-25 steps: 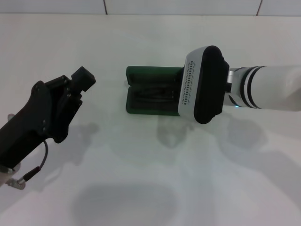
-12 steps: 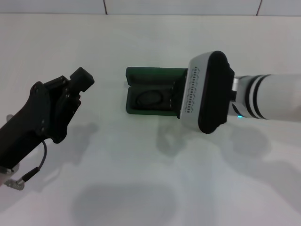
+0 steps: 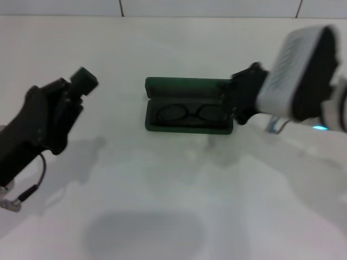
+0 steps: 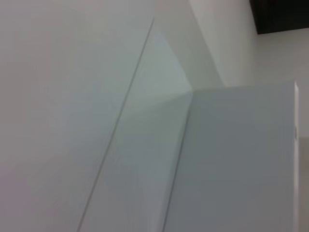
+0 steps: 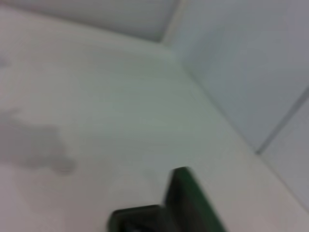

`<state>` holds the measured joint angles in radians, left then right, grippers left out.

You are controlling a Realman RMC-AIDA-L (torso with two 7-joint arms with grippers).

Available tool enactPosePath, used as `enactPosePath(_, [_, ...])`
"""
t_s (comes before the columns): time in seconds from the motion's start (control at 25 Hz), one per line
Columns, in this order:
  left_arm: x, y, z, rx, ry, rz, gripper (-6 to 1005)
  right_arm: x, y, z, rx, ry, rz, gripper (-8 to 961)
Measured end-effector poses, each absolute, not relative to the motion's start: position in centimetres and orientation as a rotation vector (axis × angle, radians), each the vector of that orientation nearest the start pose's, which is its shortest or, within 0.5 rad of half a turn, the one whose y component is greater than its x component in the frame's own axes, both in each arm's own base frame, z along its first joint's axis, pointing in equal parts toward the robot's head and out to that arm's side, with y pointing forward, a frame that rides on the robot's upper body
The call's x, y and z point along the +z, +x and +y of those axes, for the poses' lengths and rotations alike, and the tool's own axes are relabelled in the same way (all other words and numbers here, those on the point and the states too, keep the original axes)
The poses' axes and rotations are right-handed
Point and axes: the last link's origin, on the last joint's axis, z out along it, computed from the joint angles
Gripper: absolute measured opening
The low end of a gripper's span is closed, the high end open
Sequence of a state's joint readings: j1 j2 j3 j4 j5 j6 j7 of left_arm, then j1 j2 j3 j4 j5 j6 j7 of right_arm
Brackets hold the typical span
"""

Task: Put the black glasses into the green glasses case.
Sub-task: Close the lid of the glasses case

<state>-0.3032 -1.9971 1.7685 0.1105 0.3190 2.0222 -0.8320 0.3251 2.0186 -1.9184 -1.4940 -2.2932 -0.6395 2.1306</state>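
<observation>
While the case (image 3: 188,112) lies open on the white surface (image 3: 162,189), the glasses (image 3: 190,114) rest inside its lower half, both lenses side by side and facing up, with the raised lid standing along the far edge. The right end effector (image 3: 242,101) sits just beside the case's right end, its dark fingers at or almost at the rim; whether they touch it cannot be told, and whether they are apart or together cannot be told either. They hold nothing that can be seen. Behind it the white wrist housing runs off toward the right edge of the head view. The left end effector (image 3: 82,81) hovers well apart from the case, off its left end, above bare surface, with the black arm trailing back toward the near left corner and a thin cable hanging under it. Its fingers look pressed together, with nothing between them. From the right wrist, a corner of the case (image 5: 190,203) shows with the lid's green edge standing up, and beyond it the surface (image 5: 96,106) meets a tiled wall (image 5: 251,63). The left wrist sees pale wall panels (image 4: 96,96) and something dark at the top right.
</observation>
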Motion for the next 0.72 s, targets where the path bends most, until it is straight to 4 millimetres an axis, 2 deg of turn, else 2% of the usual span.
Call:
enactPosePath(0.16, [3.4, -28.1, 22.3, -1.679, -2.057, -0.445, 25, -3.2, 13.9, 33.4, 0.233, -2.533, 0.158, 114])
enactPosePath(0.28, [4.7, -28.0, 23.8, -1.671, -2.085, -0.418, 25, -0.7, 15.5, 32.9, 0.336, -2.562, 0.255, 115])
enactPosePath(0.36, [5.2, -27.1, 26.0, -1.662, -2.129, -0.388, 25, 1.3, 17.1, 32.6, 0.406, -2.559, 0.307, 116])
enactPosePath(0.4, [5.4, -26.4, 27.1, -1.657, -2.151, -0.375, 24, 3.2, 18.8, 32.4, 0.484, -2.534, 0.358, 116])
enactPosePath(0.56, [5.5, -23.9, 31.8, -1.576, -2.306, -0.366, 25, 7.2, 22.9, 31.5, 0.711, -2.44, 0.482, 117])
enactPosePath(0.72, [4.7, -21.4, 36.2, -1.392, -2.469, -0.406, 29, 9.8, 27.0, 30.0, 0.9, -2.33, 0.615, 118])
